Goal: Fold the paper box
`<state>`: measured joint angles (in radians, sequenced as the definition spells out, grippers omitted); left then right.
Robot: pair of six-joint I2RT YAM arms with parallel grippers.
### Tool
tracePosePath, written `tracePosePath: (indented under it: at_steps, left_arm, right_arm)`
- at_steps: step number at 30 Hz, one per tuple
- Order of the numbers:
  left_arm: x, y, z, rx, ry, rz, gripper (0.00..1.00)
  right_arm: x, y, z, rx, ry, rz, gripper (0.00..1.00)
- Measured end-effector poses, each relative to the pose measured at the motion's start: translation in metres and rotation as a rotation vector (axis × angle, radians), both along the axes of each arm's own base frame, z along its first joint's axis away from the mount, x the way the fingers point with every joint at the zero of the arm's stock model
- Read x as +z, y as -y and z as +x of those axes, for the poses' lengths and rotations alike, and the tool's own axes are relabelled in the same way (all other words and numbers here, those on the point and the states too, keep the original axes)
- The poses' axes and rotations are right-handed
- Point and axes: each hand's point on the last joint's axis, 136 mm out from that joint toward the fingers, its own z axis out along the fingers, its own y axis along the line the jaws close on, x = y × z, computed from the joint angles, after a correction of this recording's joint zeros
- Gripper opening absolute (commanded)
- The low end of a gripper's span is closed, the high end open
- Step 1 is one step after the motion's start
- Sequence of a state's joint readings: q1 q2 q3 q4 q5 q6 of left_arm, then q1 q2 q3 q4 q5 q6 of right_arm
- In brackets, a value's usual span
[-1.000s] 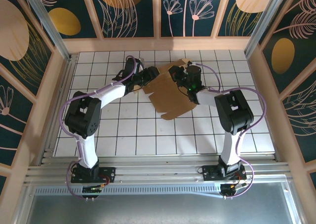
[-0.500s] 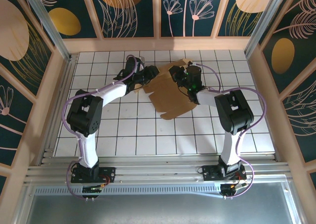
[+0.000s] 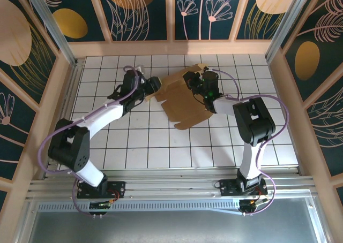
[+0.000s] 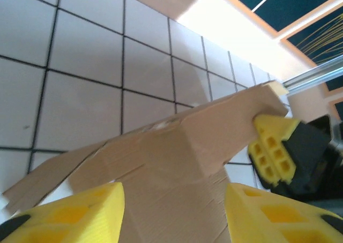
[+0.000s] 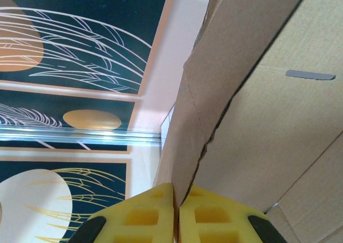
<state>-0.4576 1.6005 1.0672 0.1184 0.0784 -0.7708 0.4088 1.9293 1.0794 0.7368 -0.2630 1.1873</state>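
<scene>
1. Two arms reach from the near edge towards the far middle of the table [image 3: 134, 141], a white surface ruled with a dark grid. The paper box [image 3: 182, 101] sits between their tips.
2. Paper box: plain brown cardboard, opened out, with flaps and tabs splayed. In the top view it lies on the far half of the table, a little right of centre. One tabbed edge points near and the opposite edge is close to the far border.
3. Left end effector [image 3: 154, 85]: comes in from the left at the sheet's left edge.
4. Left wrist view: the left end effector [image 4: 174, 213] is released, its yellow fingers [image 4: 75, 216] well apart. The paper box [image 4: 177, 162] spans the gap beyond them. I cannot tell whether either pad touches it.
5. Same view: the sheet is not flat. A crease runs up through it, and the far right corner stands clear of the table [image 4: 80, 55].
6. Right end effector [image 3: 192, 80]: at the far right part of the sheet, arm bent in from the right.
7. Right wrist view: the right end effector [image 5: 177, 213] is clenched, fingertips pressed together on a thin cardboard edge. The paper box [image 5: 262, 125] rises from the pinch as two layers parted by a narrow dark slit.
8. Left wrist view confirms the grip: the right end effector [image 4: 273, 149] sits on the raised corner.
9. Background in the right wrist view: dark wall panels [image 5: 64, 39] with pale plant drawings, and a metal rail [image 5: 80, 137].
</scene>
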Motion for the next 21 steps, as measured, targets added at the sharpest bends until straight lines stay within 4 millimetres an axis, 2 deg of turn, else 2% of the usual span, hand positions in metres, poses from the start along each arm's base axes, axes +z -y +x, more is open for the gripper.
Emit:
tracePosePath:
  at_steps: [3, 7, 11, 13, 21]
  left_arm:
    - [-0.026, -0.006, -0.015, 0.007, -0.041, 0.014, 0.32]
    - [-0.077, 0.006, -0.023, -0.025, -0.158, 0.026, 0.32]
    - [-0.126, 0.016, -0.029, -0.029, -0.26, 0.051, 0.38]
    - [-0.135, 0.015, -0.025, -0.012, -0.268, 0.061, 0.42]
    - [-0.134, 0.012, 0.016, 0.092, -0.205, 0.105, 0.5]
  right_arm:
    - [0.0, 0.0, 0.0, 0.0, 0.0, 0.0, 0.1]
    - [0.0, 0.0, 0.0, 0.0, -0.001, 0.0, 0.1]
    - [0.0, 0.0, 0.0, 0.001, -0.002, -0.001, 0.1]
    - [-0.001, -0.001, -0.001, 0.002, -0.003, -0.001, 0.1]
    - [-0.002, -0.001, -0.001, 0.003, -0.006, -0.003, 0.1]
